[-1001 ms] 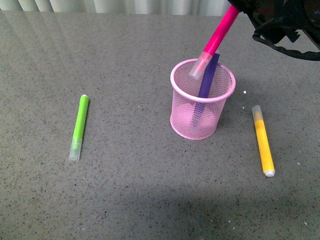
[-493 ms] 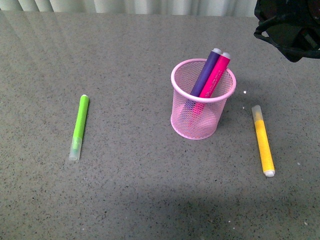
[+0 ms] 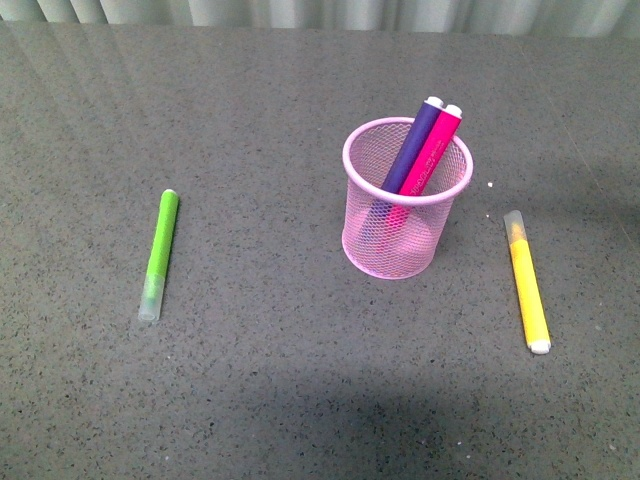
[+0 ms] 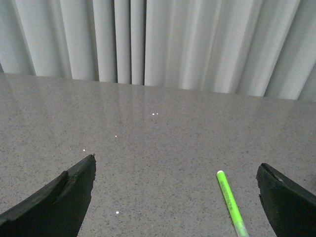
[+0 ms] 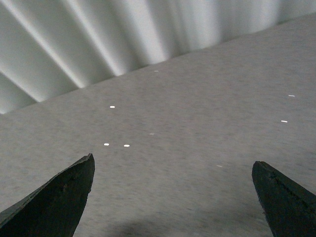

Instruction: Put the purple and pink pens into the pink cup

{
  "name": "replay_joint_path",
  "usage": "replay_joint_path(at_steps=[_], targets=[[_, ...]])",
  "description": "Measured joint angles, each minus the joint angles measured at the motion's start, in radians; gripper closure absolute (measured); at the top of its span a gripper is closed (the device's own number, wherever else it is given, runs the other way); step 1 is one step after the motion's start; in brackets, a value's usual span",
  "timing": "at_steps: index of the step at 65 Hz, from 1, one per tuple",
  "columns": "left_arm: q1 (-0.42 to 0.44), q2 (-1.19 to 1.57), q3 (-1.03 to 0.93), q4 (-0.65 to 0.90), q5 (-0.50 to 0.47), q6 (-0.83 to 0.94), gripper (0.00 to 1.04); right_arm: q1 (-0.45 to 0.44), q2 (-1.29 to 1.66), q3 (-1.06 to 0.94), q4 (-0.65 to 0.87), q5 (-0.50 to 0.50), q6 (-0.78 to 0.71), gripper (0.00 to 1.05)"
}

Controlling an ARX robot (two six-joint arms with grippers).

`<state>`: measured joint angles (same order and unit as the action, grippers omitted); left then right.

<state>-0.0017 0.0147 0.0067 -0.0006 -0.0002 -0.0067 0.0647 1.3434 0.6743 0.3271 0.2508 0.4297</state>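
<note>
The left hand (image 4: 175, 197) is showing in its wrist view with its two dark fingers (image 4: 54, 202) standing wide apart and nothing lying between them; beyond it the lime green marker (image 4: 231, 202) is lying on the grey speckled counter (image 4: 158, 133), close to one finger, and a pleated pale curtain (image 4: 158, 39) is hanging past the far edge. The right hand (image 5: 173, 197) is likewise standing spread in its own wrist view, its fingers (image 5: 54, 200) gripping nothing and only bare counter and curtain showing between them. Neither hand is appearing in the front view. There the pink cup (image 3: 406, 200) is standing upright a little toward 2 o'clock from the middle of the counter. The purple pen (image 3: 412, 148) and the pink pen (image 3: 432, 152) are both sitting inside it, side by side and touching, leaning toward 1 o'clock so that their white-plugged ends are sticking out over the far rim, the purple one lying on the 9 o'clock side of the pink one. The green marker is lying flat well apart from the cup at its 9 o'clock, pointing roughly 12 to 6. A yellow marker (image 3: 527, 285) is lying flat near the cup at its 4 o'clock, its white end toward 6 o'clock.
</note>
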Motion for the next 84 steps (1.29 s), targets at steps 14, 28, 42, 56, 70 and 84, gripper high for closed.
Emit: replay_joint_path(at_steps=[14,28,42,56,70,84], targets=[[0.000,0.000,0.000,0.000,0.001,0.000,0.08,-0.250,-0.294,-0.329,0.084,-0.215,-0.038,0.18],[0.000,0.000,0.000,0.000,0.000,0.000,0.08,-0.201,-0.431,-0.515,0.431,-0.376,-0.382,0.62],[0.000,0.000,0.000,0.000,0.000,0.000,0.08,-0.129,-0.585,-0.595,0.339,-0.283,-0.420,1.01],[0.000,0.000,0.000,0.000,0.000,0.000,0.08,-0.069,-0.724,-0.653,0.275,-0.251,-0.424,1.02],[0.000,0.000,0.000,0.000,0.000,0.000,0.08,-0.067,-0.885,-0.654,0.129,-0.250,-0.424,1.02],[0.000,0.000,0.000,0.000,0.000,0.000,0.08,-0.067,-0.982,-0.654,0.036,-0.250,-0.424,1.02]])
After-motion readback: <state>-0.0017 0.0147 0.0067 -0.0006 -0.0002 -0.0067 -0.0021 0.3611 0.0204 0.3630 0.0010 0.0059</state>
